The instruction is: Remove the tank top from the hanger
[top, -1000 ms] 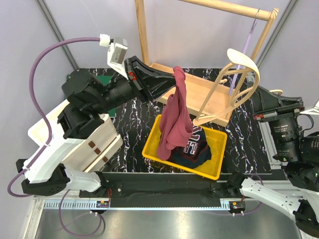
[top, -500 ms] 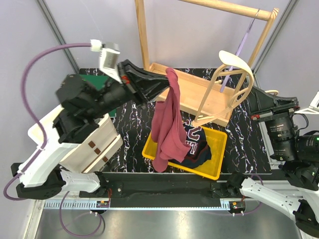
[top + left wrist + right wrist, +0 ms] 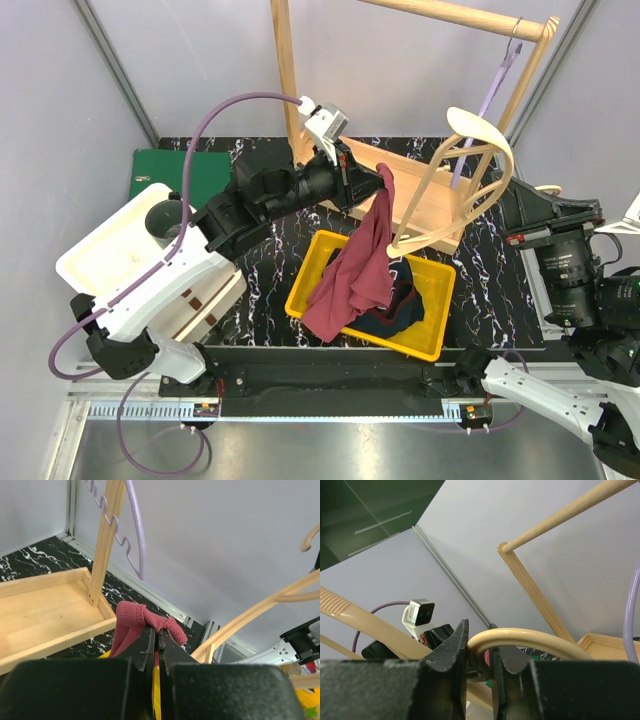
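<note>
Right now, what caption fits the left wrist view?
Left gripper pinches the red tank top beside the wooden hanger.

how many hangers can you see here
2. The beige hanger is clamped in the right gripper; the purple hanger hangs from the wooden rack's top rod behind it. No others visible.

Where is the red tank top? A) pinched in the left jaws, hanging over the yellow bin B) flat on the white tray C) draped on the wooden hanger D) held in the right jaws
A: the left jaws are shut on a bunched fold of the tank top, which hangs down over the yellow bin. The right jaws grip only the wooden hanger, which looks bare.
</note>
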Controlling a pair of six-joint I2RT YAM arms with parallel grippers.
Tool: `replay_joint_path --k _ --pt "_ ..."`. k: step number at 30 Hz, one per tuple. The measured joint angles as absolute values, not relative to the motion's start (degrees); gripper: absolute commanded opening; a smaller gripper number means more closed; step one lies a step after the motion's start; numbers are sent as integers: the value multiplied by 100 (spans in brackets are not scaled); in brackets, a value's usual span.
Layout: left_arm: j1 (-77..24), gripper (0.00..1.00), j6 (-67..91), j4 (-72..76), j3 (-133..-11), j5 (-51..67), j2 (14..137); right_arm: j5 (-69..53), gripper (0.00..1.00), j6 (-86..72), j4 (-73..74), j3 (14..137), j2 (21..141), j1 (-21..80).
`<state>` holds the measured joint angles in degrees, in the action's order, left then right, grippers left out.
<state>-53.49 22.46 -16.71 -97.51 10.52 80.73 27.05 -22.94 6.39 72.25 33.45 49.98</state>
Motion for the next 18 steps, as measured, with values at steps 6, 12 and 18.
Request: replay_joint_path --k 6,12,18 --pt "-5371 0 2408 -1188 -8508 1079 7555 2731 0 -2294 639 7223 3236 4998" --pt "-5422 0 2864 -790 -6180 902 6805 2733 0 -2296 652 7133 3236 4998" --pt "-5542 35 3271 -779 -4904 701 6595 2687 0 -2324 692 7091 3365 4998"
